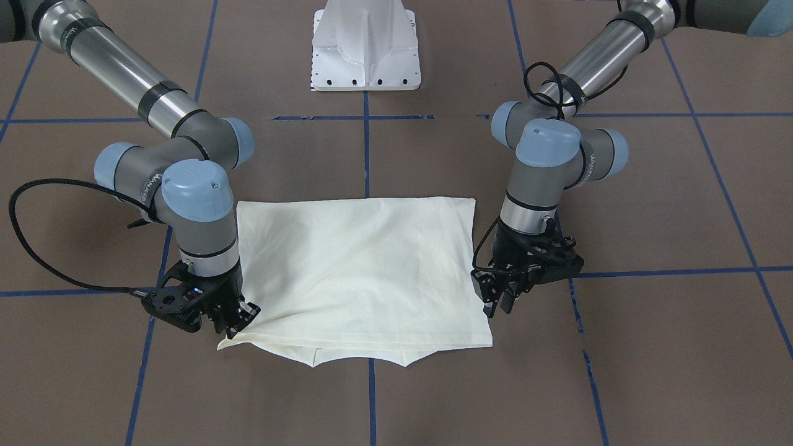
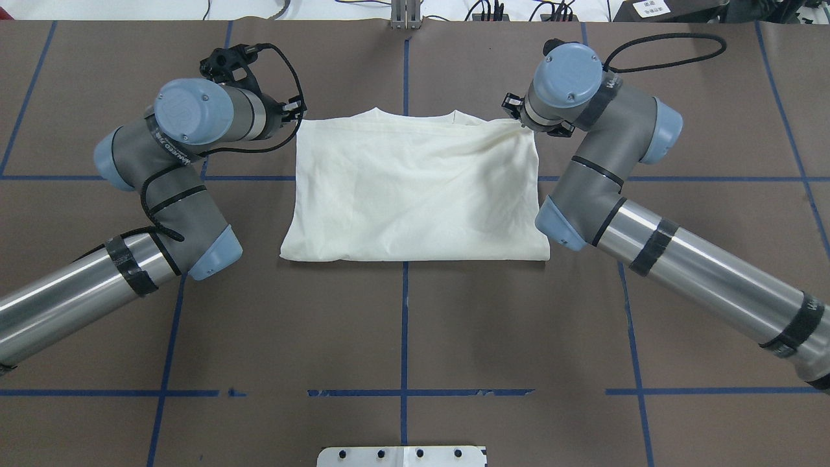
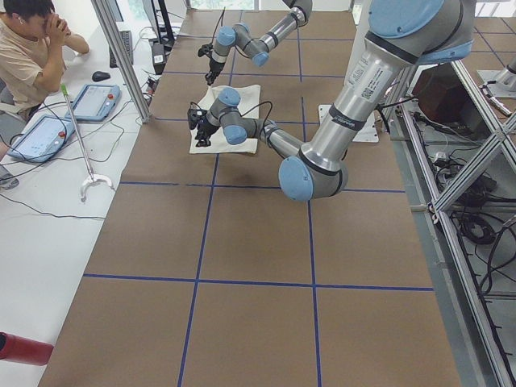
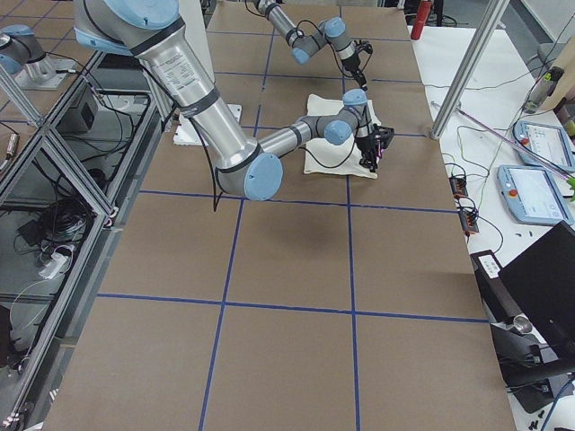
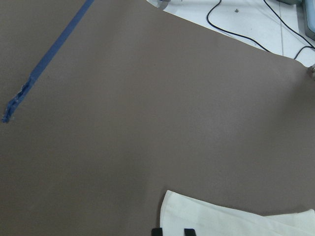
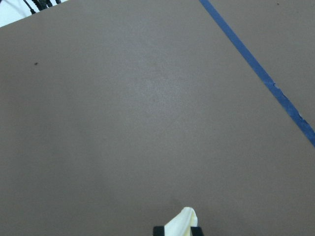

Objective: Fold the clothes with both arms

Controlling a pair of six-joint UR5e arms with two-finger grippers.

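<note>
My right gripper (image 1: 238, 322) is opening at a corner of the cream T-shirt (image 1: 365, 272), folded between my grippers on the desk (image 1: 650, 371). It's light and limp, so corners hold best. My left gripper (image 1: 500, 305) is partly open.

Plain cream, perhaps faintly yellowish T-shirt (image 1: 365, 266); brown table (image 1: 433, 402) with blue tape grid (image 1: 367, 155).

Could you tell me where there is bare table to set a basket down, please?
The widest bare table lies out to the sides, beyond the arms. It is crowded at the shirt's two corners farthest from the white base, where the left claw and right claw sit.
</note>
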